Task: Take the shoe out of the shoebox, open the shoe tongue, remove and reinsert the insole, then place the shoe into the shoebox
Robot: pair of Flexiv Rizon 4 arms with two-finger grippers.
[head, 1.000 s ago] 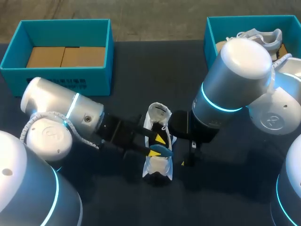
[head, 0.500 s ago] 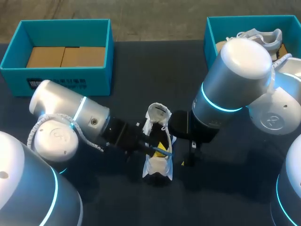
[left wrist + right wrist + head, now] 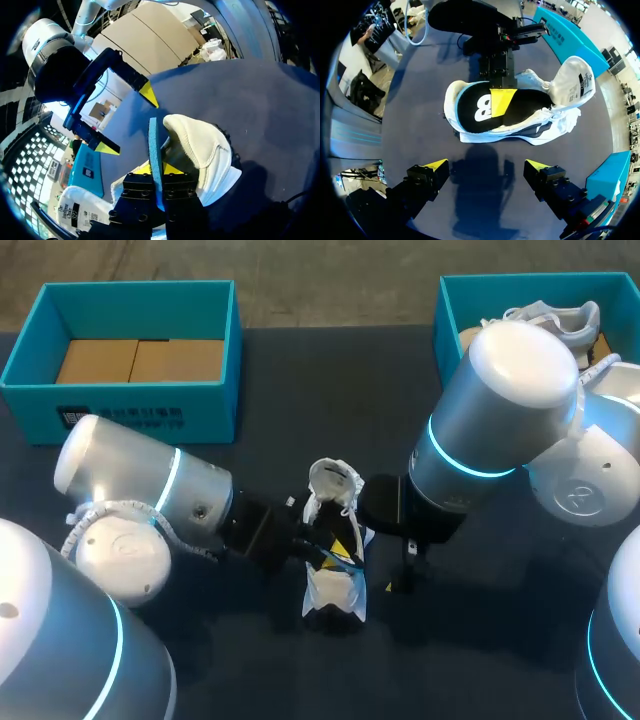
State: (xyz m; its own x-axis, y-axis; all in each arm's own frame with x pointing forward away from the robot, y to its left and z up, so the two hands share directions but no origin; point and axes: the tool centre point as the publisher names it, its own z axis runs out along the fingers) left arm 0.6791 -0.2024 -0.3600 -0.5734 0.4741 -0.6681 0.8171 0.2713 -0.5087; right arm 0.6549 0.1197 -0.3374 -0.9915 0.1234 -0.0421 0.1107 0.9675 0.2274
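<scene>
1. Find the white shoe [image 3: 333, 580] standing on its sole in the middle of the dark worktop [image 3: 300, 380], between the two arms and outside both teal boxes, with its tongue [image 3: 572, 80] folded open over one end.
2. Note the insole [image 3: 470, 114], black on top and teal along the rim, lying lengthwise in the shoe's opening. Cannot tell how far its hidden end is seated.
3. See the left end effector [image 3: 156, 170] clamped on the insole at about mid-length, one yellow tip on each face.
4. Read the shoe's long axis as running from the robot's side of the worktop toward the far edge, with the left arm coming in square across it.
5. Locate the right end effector [image 3: 487, 165] just beside the shoe on the opposite flank, fingers wide apart, holding nothing and touching nothing, the shoe's side lying straight ahead of it.
6. Judge the left arm the nearer, working one and the insole step in hand. No telling from this alone whether the insole is going out or in. Either way, expect a slide along the long axis, not across it.
7. Farther out, spot the far-left box [image 3: 130, 418] with brown cardboard on its floor, and the far-right box [image 3: 447, 315] holding a second white shoe [image 3: 555, 318].
</scene>
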